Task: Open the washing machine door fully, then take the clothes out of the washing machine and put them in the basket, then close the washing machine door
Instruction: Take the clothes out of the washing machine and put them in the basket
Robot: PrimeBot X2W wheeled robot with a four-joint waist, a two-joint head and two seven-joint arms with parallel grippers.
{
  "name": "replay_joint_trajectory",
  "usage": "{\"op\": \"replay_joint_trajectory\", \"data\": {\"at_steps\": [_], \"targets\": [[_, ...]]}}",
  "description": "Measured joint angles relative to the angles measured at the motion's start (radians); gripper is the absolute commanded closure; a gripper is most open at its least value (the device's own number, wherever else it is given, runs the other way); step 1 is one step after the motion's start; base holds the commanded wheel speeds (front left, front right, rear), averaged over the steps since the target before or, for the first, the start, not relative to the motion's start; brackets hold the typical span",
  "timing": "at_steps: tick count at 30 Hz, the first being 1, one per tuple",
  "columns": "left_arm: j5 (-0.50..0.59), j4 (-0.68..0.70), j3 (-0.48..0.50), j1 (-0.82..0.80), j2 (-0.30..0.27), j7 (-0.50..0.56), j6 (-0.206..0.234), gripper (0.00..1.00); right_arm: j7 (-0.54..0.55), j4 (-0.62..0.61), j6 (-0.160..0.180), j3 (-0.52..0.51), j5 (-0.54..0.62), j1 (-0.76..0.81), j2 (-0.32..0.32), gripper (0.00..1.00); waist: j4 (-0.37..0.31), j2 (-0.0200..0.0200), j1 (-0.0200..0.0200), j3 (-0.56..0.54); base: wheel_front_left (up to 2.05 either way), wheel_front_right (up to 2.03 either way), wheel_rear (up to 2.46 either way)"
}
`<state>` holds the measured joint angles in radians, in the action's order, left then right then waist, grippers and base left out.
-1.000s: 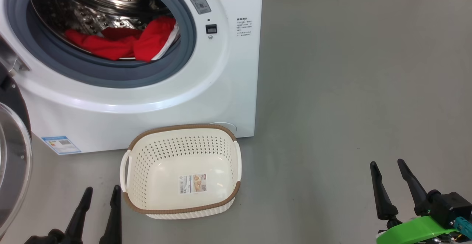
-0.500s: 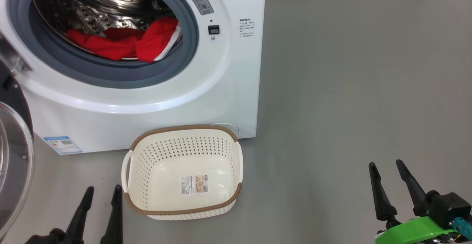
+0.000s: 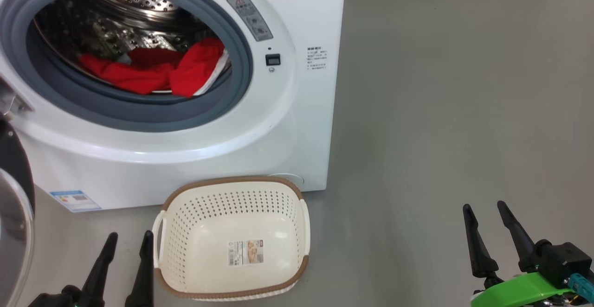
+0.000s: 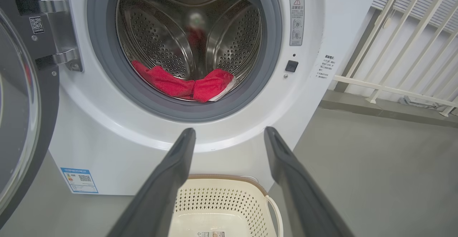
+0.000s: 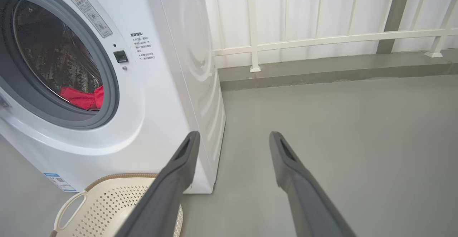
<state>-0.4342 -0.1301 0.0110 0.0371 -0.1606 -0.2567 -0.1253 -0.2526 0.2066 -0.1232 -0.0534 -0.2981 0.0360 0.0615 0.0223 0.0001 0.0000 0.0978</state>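
Red warning triangle on grey label (image 4: 297, 20) of washing machine (image 4: 107, 147); QR codes on blue sticker (image 4: 79, 180) and washing machine door (image 4: 48, 101); small print unreadable.

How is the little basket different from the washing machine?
The basket is small and cream with a brown rim; the washing machine is big and white. The basket holds just a sticker; the washing machine holds the red clothes. Both have little holes in their inside walls.
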Motion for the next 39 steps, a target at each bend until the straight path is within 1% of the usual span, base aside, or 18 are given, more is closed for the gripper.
{"op": "replay_joint_trajectory", "data": {"at_steps": [12,23,31,34,39], "targets": [[0.004,-0.006,-0.004,-0.021,0.000,0.000,0.000,0.00,0.000,-0.001,0.000,-0.002,0.000,0.000,-0.001,0.00,0.001,0.0000,0.0000,0.006,0.84,-0.92,0.08],[0.005,-0.010,-0.009,-0.021,0.000,0.000,0.000,0.00,0.000,-0.002,0.000,-0.001,0.000,0.000,-0.002,0.00,0.004,0.0000,0.0000,0.003,0.04,-0.04,0.00],[0.005,-0.046,-0.029,-0.023,0.000,0.000,0.000,0.00,0.000,-0.003,0.000,0.001,0.000,0.000,-0.002,0.00,0.004,0.0000,0.0000,0.017,0.00,0.00,0.00],[0.005,-0.080,-0.040,-0.056,-0.002,0.000,0.000,0.00,0.000,-0.005,0.000,0.001,0.000,-0.001,-0.002,0.00,0.004,0.0000,0.0000,0.031,0.00,0.00,0.00],[0.000,-0.151,-0.057,-0.165,-0.015,0.000,0.000,0.00,0.000,-0.011,0.000,0.000,0.006,-0.013,-0.005,0.00,0.004,0.0000,0.0000,0.061,0.00,0.00,0.00]]}}
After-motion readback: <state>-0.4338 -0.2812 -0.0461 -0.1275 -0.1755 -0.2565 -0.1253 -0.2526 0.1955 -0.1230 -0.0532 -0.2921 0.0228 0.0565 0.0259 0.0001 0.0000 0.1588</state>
